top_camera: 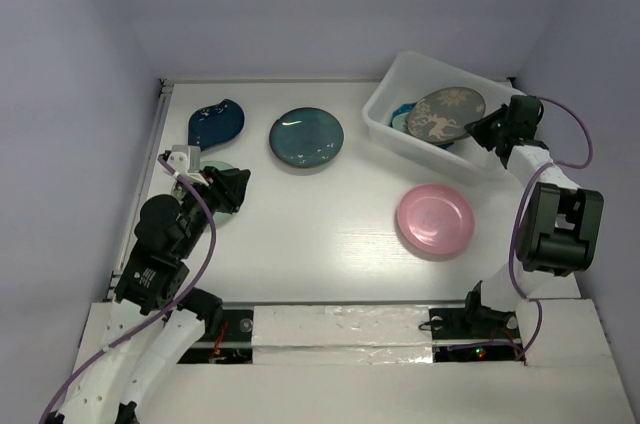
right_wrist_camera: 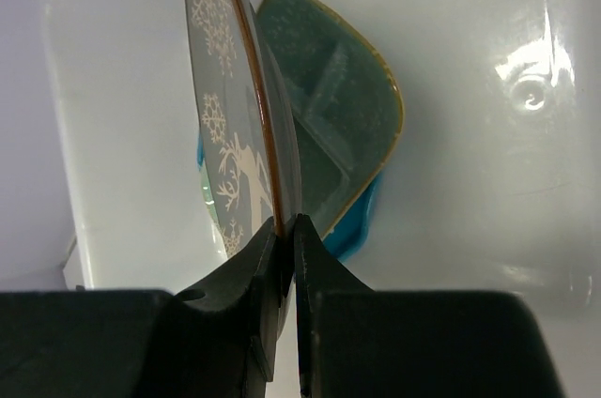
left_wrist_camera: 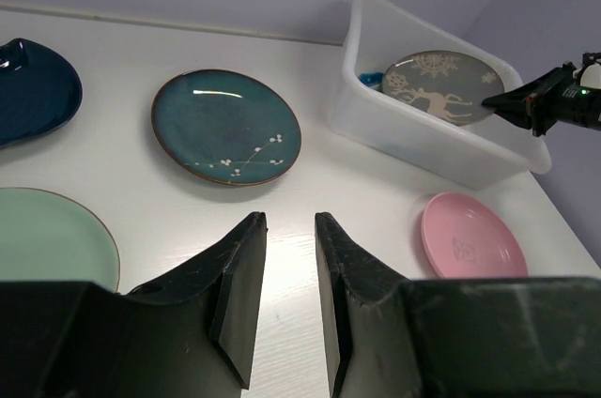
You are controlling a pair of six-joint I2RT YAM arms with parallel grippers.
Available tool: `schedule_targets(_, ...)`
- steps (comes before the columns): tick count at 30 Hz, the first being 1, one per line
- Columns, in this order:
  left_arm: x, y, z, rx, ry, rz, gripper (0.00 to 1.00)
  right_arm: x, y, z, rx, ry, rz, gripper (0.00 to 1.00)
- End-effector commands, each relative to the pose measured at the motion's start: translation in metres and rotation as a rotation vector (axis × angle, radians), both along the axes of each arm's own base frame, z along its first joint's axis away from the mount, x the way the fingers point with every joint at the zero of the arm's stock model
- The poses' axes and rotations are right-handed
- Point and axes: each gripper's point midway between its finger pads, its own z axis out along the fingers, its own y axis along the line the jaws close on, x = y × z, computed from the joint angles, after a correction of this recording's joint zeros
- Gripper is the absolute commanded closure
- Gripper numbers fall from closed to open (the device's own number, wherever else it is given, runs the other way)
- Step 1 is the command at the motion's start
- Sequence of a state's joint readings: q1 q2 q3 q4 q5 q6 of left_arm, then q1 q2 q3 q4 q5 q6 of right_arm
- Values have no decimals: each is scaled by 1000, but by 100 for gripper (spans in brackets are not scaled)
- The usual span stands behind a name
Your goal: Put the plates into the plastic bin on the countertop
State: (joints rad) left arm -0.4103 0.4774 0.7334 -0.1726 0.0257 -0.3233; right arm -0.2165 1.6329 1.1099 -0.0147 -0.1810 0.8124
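The plastic bin [top_camera: 385,94] stands at the back right of the countertop [top_camera: 330,234]. My right gripper [top_camera: 478,129] is shut on the rim of the grey deer-pattern plate [right_wrist_camera: 221,88], which hangs tilted inside the bin over a mint tray [right_wrist_camera: 329,126] and a bright blue plate [right_wrist_camera: 352,224]. On the counter lie a pink plate [top_camera: 435,217], a dark teal plate [top_camera: 306,136], a navy leaf dish [top_camera: 215,124] and a pale green plate [left_wrist_camera: 47,238]. My left gripper [left_wrist_camera: 289,220] hovers open at the left, beside the green plate, nothing between its fingers.
White walls close in the counter at the back and on both sides. A taped white strip [top_camera: 340,329] runs along the front edge by the arm bases. The right arm's purple cable [top_camera: 520,234] loops beside the pink plate.
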Motion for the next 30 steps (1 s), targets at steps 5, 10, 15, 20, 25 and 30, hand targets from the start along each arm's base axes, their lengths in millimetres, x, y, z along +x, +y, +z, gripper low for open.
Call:
schedule_targets(5, 1, -2, 17, -21, -44, -9, 76, 18, 1, 38, 5, -173, 14, 97)
schedule_targets(10, 1, -3, 16, -21, -42, -13, 76, 10, -4, 20, -21, -125, -13, 67)
schedule_targets(15, 1, -4, 16, -20, -41, -21, 76, -3, -13, 20, -66, -109, -60, 37)
schedule_targets(20, 1, -6, 14, -18, -35, -29, 76, -18, -26, 32, -137, -104, -118, 22)
schedule_targets(25, 2, -6, 13, -19, -30, -27, 76, -35, -38, 56, -215, -132, -177, 9)
schedule_targets(30, 5, -7, 10, -17, -17, -25, 76, -43, -37, 69, -248, -146, -165, 0)
